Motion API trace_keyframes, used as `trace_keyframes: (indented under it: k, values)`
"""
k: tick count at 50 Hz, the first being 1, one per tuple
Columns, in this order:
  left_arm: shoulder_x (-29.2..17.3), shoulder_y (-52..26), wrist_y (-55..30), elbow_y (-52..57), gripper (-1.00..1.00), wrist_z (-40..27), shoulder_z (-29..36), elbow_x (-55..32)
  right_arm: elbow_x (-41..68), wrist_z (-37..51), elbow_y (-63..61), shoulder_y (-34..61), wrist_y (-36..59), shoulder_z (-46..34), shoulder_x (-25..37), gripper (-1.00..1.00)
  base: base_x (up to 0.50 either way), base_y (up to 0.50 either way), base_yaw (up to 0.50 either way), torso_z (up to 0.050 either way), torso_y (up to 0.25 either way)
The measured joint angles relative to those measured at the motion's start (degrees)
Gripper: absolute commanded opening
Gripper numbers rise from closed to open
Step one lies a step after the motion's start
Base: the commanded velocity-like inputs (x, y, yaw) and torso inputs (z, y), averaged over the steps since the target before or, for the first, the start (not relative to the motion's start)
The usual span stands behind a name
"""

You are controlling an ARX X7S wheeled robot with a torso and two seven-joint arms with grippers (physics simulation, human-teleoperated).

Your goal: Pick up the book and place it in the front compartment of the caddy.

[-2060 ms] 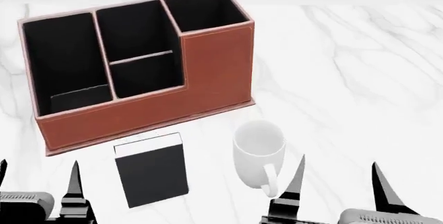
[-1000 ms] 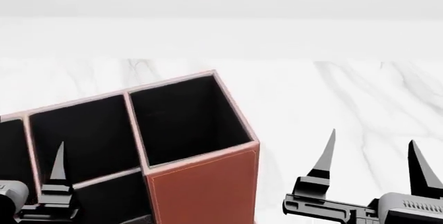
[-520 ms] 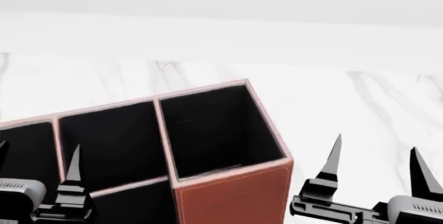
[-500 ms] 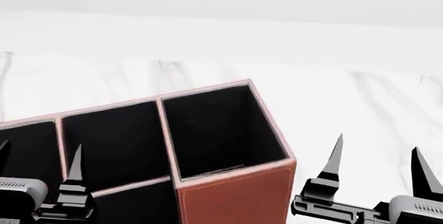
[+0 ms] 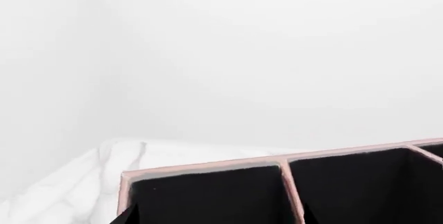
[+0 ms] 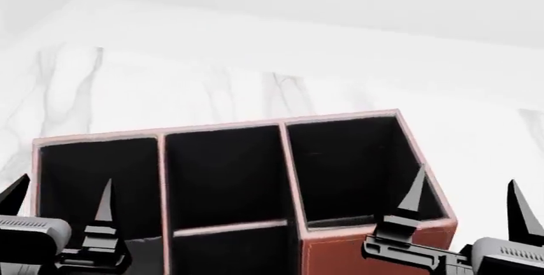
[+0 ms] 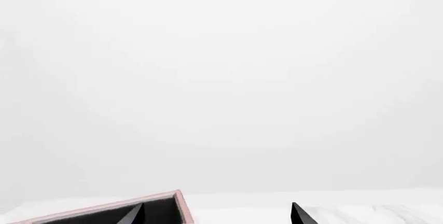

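The caddy (image 6: 332, 259) is a reddish-brown box with black sections and pale-edged dividers, low in the head view. Its rim also shows in the left wrist view (image 5: 277, 162), and one corner in the right wrist view (image 7: 166, 200). The book is out of view. My left gripper (image 6: 61, 189) is open and empty, in line with the caddy's left sections; only its tips show in the left wrist view (image 5: 218, 219). My right gripper (image 6: 465, 183) is open and empty at the caddy's tall right end, and its tips show in the right wrist view (image 7: 217, 214).
The white marble table (image 6: 213, 90) runs back behind the caddy to its far edge, with a plain white wall beyond. The table's left corner shows in the left wrist view (image 5: 111, 154).
The head view has swung left and the caddy has slid right in it, so all three back sections now show. Both grippers stay open and empty. The book and mug left view two seconds ago.
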Motion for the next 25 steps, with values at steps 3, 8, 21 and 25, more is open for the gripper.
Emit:
trace_keyframes:
  k: [3, 8, 21, 25]
  values:
    - [-0.17, 0.10, 0.27, -0.14, 1.00, -0.15, 0.07, 0.06, -0.27, -0.02, 0.50, 0.10, -0.63, -0.38, 0.01, 1.00, 0.00, 0.00, 0.50, 0.000, 0.000]
    - [-0.44, 0.25, 0.44, 0.02, 1.00, -0.41, 0.12, 0.03, -0.47, -0.02, 1.13, 0.14, -1.48, -0.73, 0.09, 1.00, 0.00, 0.00, 0.50, 0.000, 0.000]
    - [-1.21, 0.98, 0.02, 0.92, 1.00, -0.76, 0.63, -0.30, 0.11, 0.20, 1.89, 0.11, -2.58, -0.70, 0.39, 1.00, 0.00, 0.01, 0.45, 0.000, 0.000]
    - [-1.65, 0.92, -0.51, 1.35, 1.00, -0.46, 0.84, -0.66, -0.02, 0.57, 2.02, 0.22, -2.47, -0.69, 0.56, 1.00, 0.00, 0.00, 0.00, 0.000, 0.000]
